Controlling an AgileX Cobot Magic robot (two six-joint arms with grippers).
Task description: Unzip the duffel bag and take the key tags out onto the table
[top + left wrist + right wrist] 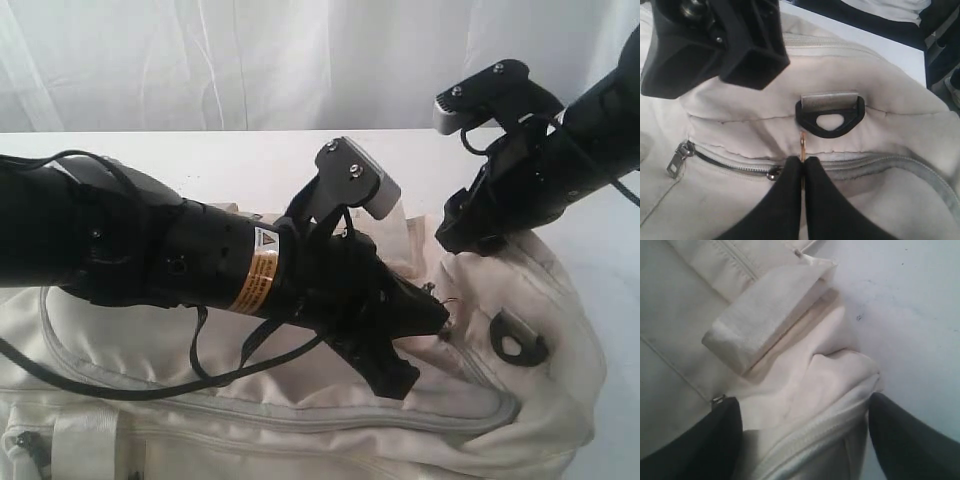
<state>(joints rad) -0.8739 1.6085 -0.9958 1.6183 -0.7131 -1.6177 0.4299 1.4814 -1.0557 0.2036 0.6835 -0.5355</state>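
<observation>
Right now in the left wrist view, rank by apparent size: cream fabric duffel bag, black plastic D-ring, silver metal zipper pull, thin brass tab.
1. cream fabric duffel bag
2. black plastic D-ring
3. silver metal zipper pull
4. thin brass tab, partly hidden in the left gripper, so last two unsure

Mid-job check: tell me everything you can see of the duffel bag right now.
The duffel bag is soft cream fabric, slumped and wrinkled on the white table. It has a grey zipper along its top, a black D-ring on a grey tab, and a folded pale webbing strap. The left claw is shut on a thin brass-coloured pull at the zipper. The open right claw straddles the bag's end corner. No contents show.
</observation>
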